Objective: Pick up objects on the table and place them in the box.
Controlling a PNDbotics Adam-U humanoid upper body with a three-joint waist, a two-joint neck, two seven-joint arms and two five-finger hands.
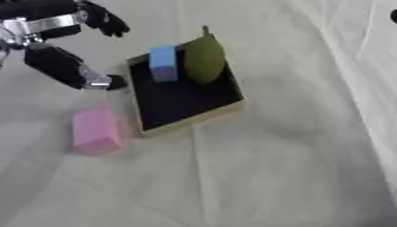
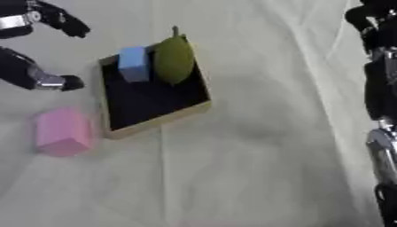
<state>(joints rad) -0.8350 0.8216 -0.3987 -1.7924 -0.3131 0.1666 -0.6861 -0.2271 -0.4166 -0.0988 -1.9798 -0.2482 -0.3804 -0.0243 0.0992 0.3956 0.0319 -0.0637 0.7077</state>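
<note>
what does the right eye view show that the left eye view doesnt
Only the right eye view shows the right arm along its right edge; its hand is partly visible. Only the left eye view shows more of the left arm's silver joints. Both show the left hand open, the pink block outside the box, and the blue block and green fruit inside.
</note>
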